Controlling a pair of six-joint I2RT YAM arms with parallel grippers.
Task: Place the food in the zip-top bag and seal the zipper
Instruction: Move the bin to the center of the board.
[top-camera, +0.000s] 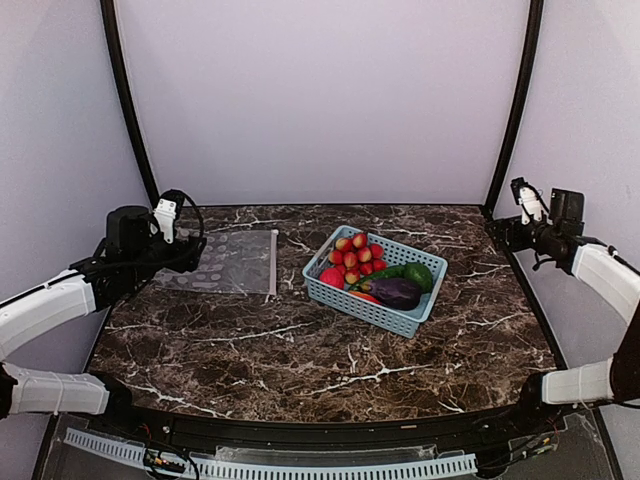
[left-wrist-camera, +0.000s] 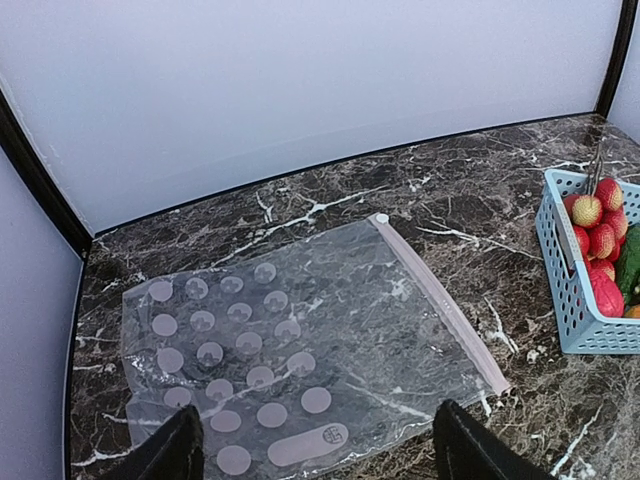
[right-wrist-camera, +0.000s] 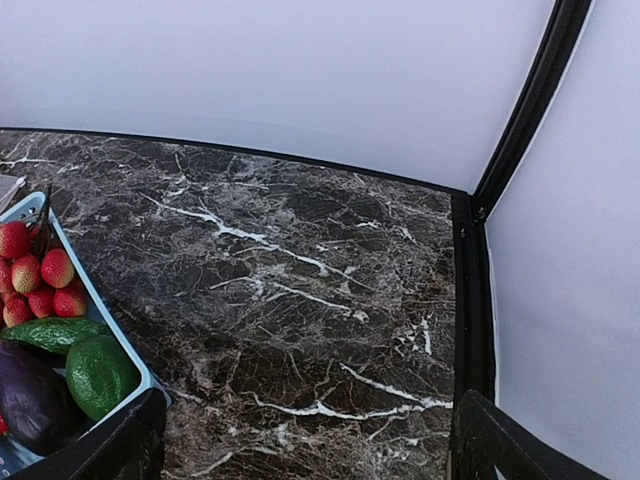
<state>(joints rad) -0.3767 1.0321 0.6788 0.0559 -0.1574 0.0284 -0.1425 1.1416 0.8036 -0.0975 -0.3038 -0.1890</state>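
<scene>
The clear zip-top bag (top-camera: 225, 261) with grey spots lies flat at the table's left; its pale zipper (top-camera: 273, 262) runs along the right edge. In the left wrist view the bag (left-wrist-camera: 290, 350) and zipper (left-wrist-camera: 440, 300) lie just ahead of my open left gripper (left-wrist-camera: 315, 460), which hovers above the bag's near edge. The food sits in a light-blue basket (top-camera: 352, 301): red berries (top-camera: 355, 253), purple eggplant (top-camera: 395, 292), green avocado-like piece (top-camera: 418, 275), cucumber (top-camera: 385, 272), red tomato (top-camera: 332, 277). My right gripper (right-wrist-camera: 305, 450) is open and empty at the far right, apart from the basket.
The dark marble table (top-camera: 300, 350) is walled by white panels with black corner posts (top-camera: 515, 110). The basket (right-wrist-camera: 120, 345) shows at the right wrist view's left edge, and in the left wrist view (left-wrist-camera: 575, 300) at the right edge.
</scene>
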